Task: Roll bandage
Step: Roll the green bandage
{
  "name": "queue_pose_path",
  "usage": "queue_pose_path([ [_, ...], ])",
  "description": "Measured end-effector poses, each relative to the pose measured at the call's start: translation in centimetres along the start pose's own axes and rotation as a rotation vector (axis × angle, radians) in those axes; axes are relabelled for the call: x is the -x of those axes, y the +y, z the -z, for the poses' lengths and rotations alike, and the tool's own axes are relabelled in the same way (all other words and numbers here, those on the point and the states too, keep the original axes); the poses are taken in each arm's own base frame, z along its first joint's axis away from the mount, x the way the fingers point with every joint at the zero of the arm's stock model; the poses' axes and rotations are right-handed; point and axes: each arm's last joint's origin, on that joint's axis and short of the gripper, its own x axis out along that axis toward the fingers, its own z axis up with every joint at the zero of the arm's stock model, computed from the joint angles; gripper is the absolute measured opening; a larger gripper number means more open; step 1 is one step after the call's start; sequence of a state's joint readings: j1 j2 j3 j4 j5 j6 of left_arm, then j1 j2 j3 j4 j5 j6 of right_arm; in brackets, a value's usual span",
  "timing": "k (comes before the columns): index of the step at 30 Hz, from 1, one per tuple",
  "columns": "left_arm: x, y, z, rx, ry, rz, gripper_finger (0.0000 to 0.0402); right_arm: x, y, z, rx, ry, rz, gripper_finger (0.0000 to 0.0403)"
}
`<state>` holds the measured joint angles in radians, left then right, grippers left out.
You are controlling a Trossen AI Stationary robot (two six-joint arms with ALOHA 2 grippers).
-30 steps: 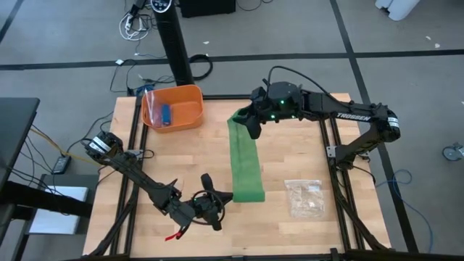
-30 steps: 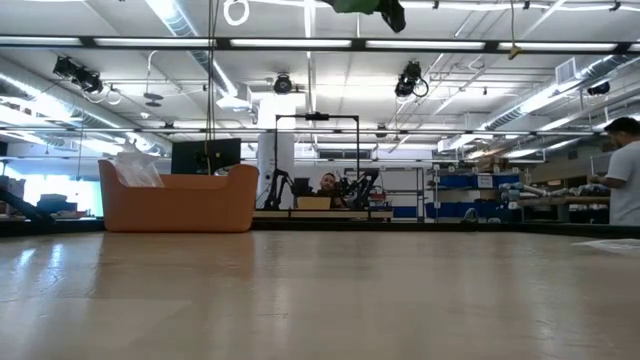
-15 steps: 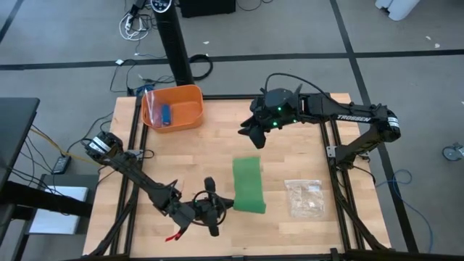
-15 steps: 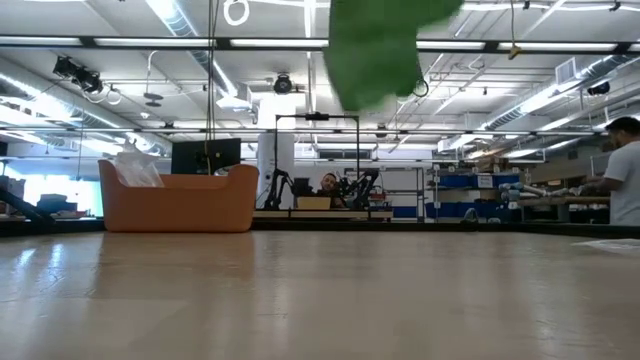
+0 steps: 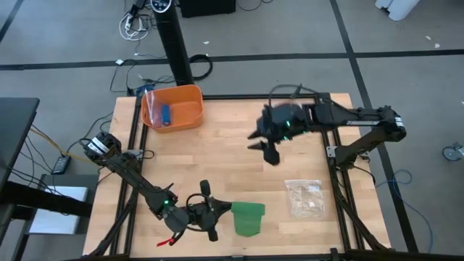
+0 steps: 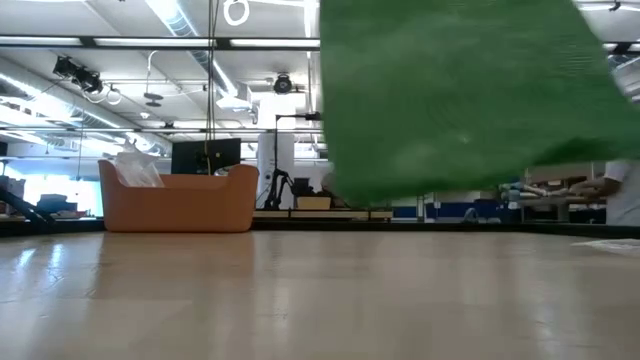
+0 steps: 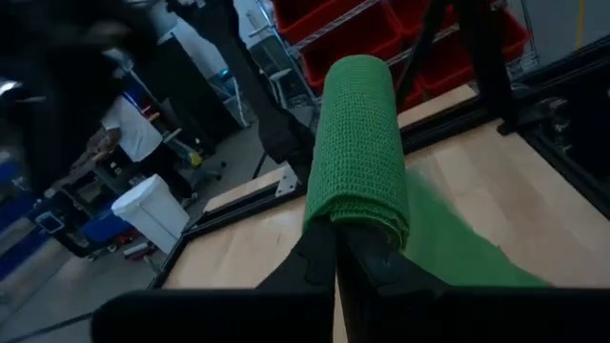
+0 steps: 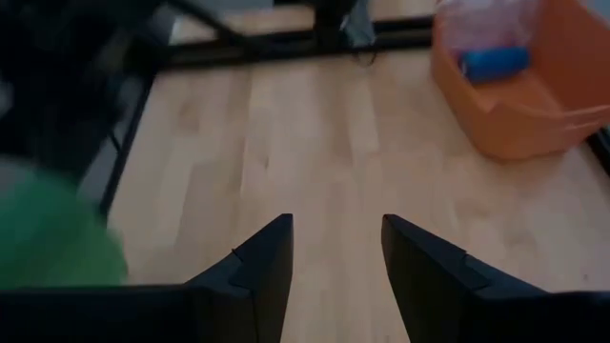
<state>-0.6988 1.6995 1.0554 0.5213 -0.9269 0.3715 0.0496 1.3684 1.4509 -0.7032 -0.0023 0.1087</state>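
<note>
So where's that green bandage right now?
In the high view the bandage lies near the table's front edge, about mid-width, one end pinched in the left gripper beside it; the clear plastic bag sits just to its right.

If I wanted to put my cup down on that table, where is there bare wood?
The widest bare stretch is the middle, between the orange bin and the right gripper, down towards the bandage. The far right corner behind the right arm is bare too. The near edge is crowded: the left gripper holds the bandage there, with the plastic bag beside it.
</note>
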Motion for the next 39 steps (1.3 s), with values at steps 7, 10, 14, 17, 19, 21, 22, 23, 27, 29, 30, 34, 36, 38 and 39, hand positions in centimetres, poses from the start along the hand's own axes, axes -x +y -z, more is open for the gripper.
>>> queue_pose_path([
  [7,0.7,1.1,-1.0,0.131,-0.018,0.06,0.0002,-0.7,2.8,6.9,0.07,-0.061,0.03,0.016],
  [10,0.8,1.9,-1.5,0.163,-0.03,0.061,0.0002,-1.5,3.6,10.6,0.063,-0.137,0.04,0.0159],
  [14,1.3,3.3,-2.4,0.188,-0.049,0.063,0.0002,-2.4,4.2,15.4,0.047,-0.251,0.098,0.0159],
  [17,1.8,4.5,-2.9,0.187,-0.046,0.059,0.0002,-2.7,4.7,17.7,0.029,-0.353,0.055,0.0158],
  [19,2.1,5.4,-3.2,0.188,-0.042,0.046,0.0002,-2.9,5.0,18.9,0.013,-0.407,0.017,0.0157],
  [21,2.2,6.3,-3.4,0.2,-0.032,0.022,0.0001,-3.3,5.3,19.7,-0.015,-0.428,-0.018,0.0156],
  [22,2.2,6.7,-3.4,0.204,-0.026,0.014,0.0001,-3.5,5.4,20.1,-0.03,-0.419,-0.043,0.0155],
  [23,2.1,7.1,-3.4,0.203,-0.02,0.008,0.0001,-3.7,5.6,20.3,-0.045,-0.405,-0.066,0.0155],
  [27,1.8,8.3,-3.1,0.187,0.012,-0.016,0.0001,-4.2,6.1,20.5,-0.069,-0.401,-0.114,0.0157],
  [29,1.8,8.7,-3.1,0.184,0.019,-0.025,0.0001,-4.4,6.4,20.4,-0.051,-0.426,-0.114,0.0165],
  [30,1.7,8.9,-3.1,0.181,0.02,-0.031,0.0001,-4.5,6.6,20.4,-0.045,-0.437,-0.126,0.0171],
  [34,1.5,9.3,-3.0,0.176,0.023,-0.045,0.0001,-5.1,7.0,20.2,-0.074,-0.476,-0.169,0.0201],
  [36,1.4,9.5,-3.0,0.174,0.028,-0.05,0.0001,-5.6,7.1,20.2,-0.08,-0.487,-0.165,0.0218],
  [38,1.2,9.6,-2.8,0.167,0.037,-0.053,0.0001,-6.2,7.1,20.3,-0.082,-0.486,-0.157,0.0234],
  [39,1.2,9.7,-2.8,0.167,0.038,-0.056,0.0001,-6.5,7.1,20.3,-0.082,-0.483,-0.148,0.0241],
])
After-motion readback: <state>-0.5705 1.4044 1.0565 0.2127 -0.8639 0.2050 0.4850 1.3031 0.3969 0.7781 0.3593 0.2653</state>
